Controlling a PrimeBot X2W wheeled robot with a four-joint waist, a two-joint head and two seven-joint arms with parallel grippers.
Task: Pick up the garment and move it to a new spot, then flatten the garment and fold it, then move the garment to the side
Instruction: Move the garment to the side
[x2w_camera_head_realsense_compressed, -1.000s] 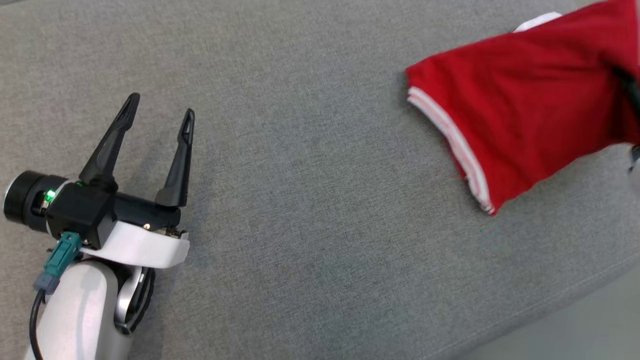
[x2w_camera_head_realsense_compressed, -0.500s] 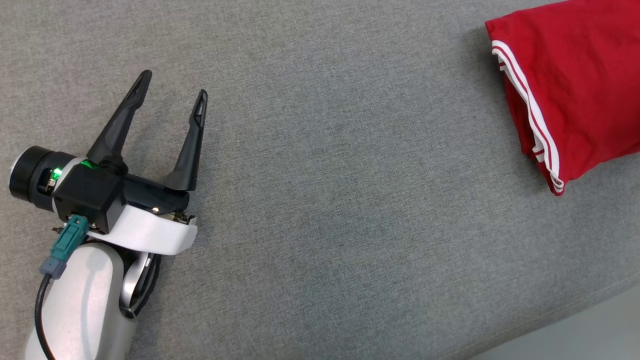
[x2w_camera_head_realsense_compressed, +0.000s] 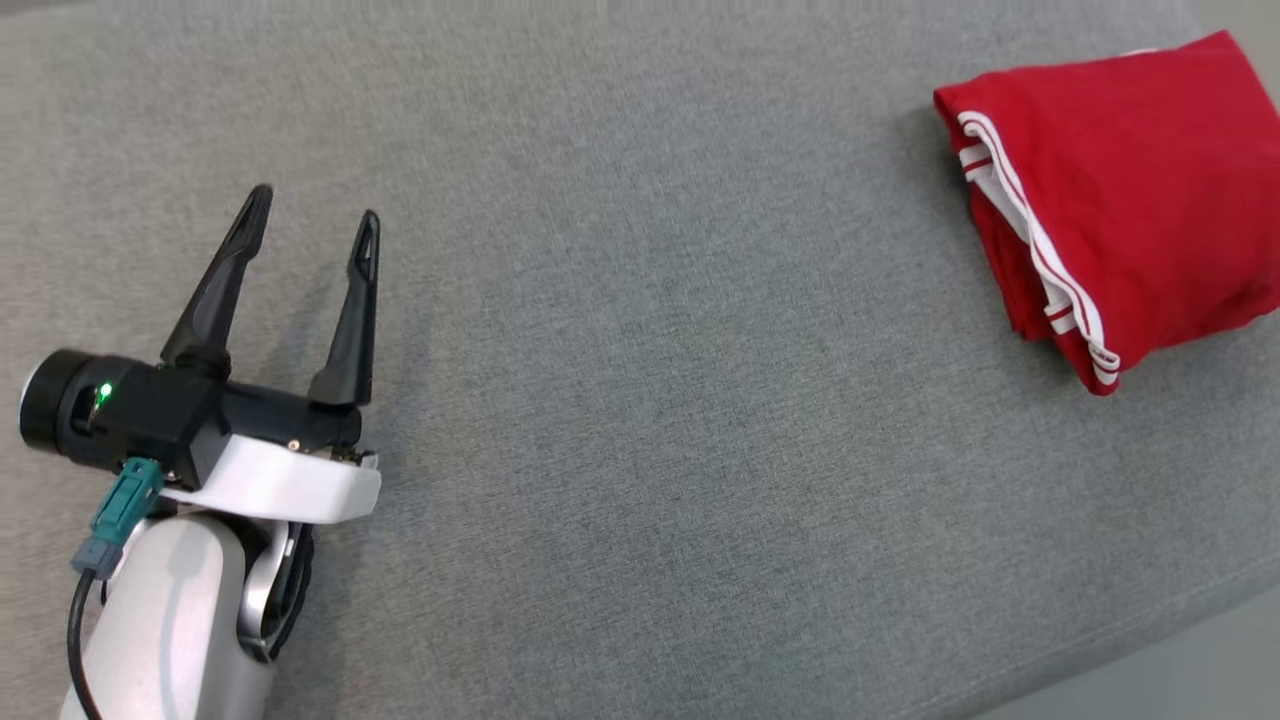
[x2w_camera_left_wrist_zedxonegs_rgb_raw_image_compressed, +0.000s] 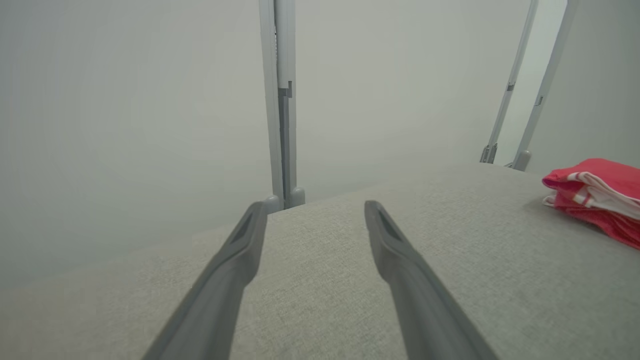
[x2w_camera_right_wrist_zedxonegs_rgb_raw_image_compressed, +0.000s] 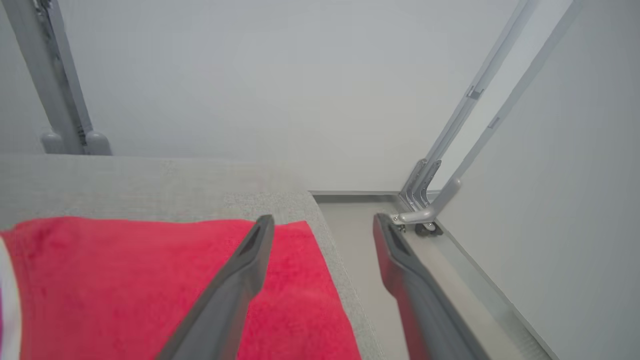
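Left: my left pincer (x2w_camera_head_realsense_compressed: 316, 203) hovers just over the grey surface (x2w_camera_head_realsense_compressed: 650, 420), fingers spread wide, holding nothing.

Far right: the red garment (x2w_camera_head_realsense_compressed: 1130, 190) lies folded near the right edge of the surface, its white-striped hem facing left.

Change: a second ago it hung stretched and slack. Now it rests by itself. My right pincer (x2w_camera_right_wrist_zedxonegs_rgb_raw_image_compressed: 325, 218) stands fully apart above its right edge and grips nothing.

Reading: the garment has been let go at the side, so the last step looks done.

No readable text, brand or number anywhere, garment (x2w_camera_head_realsense_compressed: 1130, 180) included.
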